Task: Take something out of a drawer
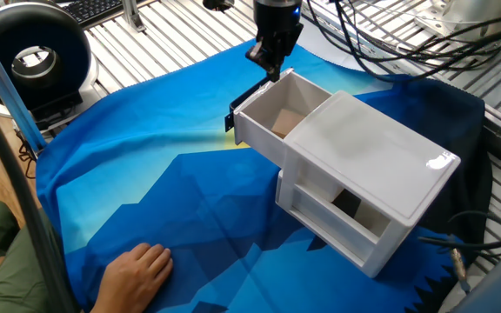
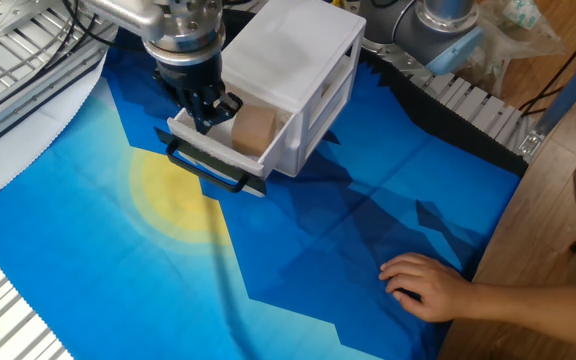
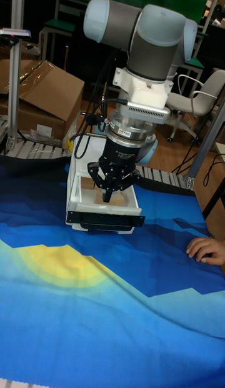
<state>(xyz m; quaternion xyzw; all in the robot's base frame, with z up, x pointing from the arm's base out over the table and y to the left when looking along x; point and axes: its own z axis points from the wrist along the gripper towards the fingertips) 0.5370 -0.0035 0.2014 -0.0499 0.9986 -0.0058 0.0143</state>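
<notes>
- Black three-finger gripper (image 2: 206, 118) on the grey-and-silver arm: hangs over the pulled-out drawer near its front left corner, fingertips drawn close together and pointing down, nothing between them; in the tall fixed view (image 3: 107, 196) the tips sit just above the cube.
- White translucent plastic drawer with black bar handle (image 2: 208, 163): slid out of the white two-drawer box (image 2: 288, 60), open at the top.
- Small tan wooden cube (image 2: 254, 130): lies inside the open drawer, just right of the gripper in the other fixed view, not gripped.
- Blue-and-yellow cloth (image 2: 298, 250): covers the table under the box.
- Person's hand (image 2: 426, 284): flat on the cloth, well apart from the box.
</notes>
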